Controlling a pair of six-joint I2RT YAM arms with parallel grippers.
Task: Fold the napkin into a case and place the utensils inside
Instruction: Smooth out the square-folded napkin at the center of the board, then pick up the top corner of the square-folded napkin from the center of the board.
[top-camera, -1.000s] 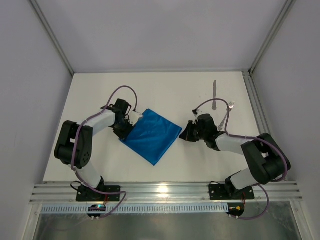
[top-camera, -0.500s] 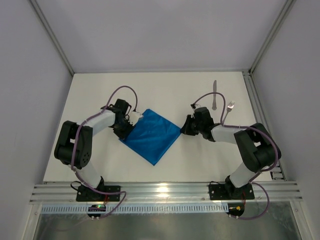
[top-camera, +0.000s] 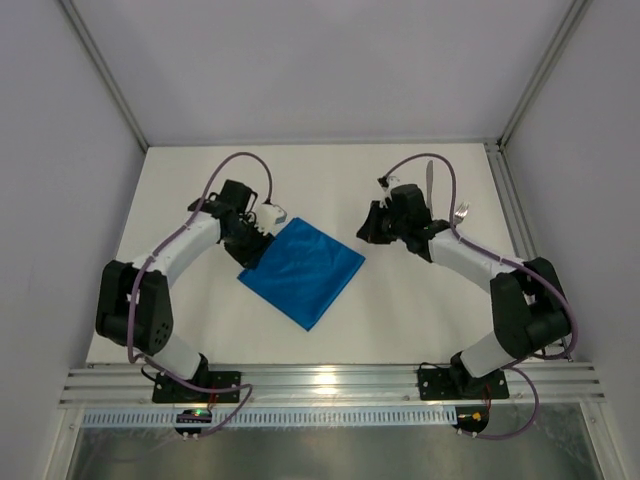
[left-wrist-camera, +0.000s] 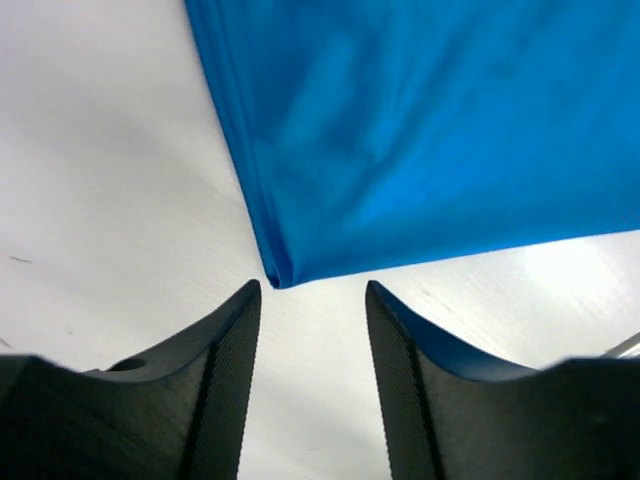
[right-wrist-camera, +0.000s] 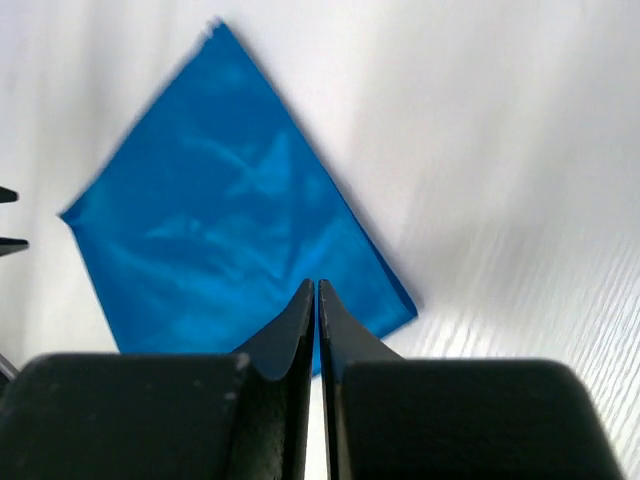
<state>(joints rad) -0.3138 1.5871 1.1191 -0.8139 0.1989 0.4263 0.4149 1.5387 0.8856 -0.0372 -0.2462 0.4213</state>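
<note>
Napkin (top-camera: 302, 272) is laid folded as a flat blue diamond in the middle of the table (top-camera: 330, 170), judged not yet narrowed into a case. Its far-left corner is lined up just ahead of the left gripper (left-wrist-camera: 312, 300), whose jaws are spread with nothing pinched, the arm rising away from the layered corner. The right gripper (right-wrist-camera: 317, 290) is held pressed together and empty, off the cloth's right side. At far right the knife (top-camera: 429, 175) and fork (top-camera: 461, 211) are left untouched, the knife's lower end hidden by the right arm.
</note>
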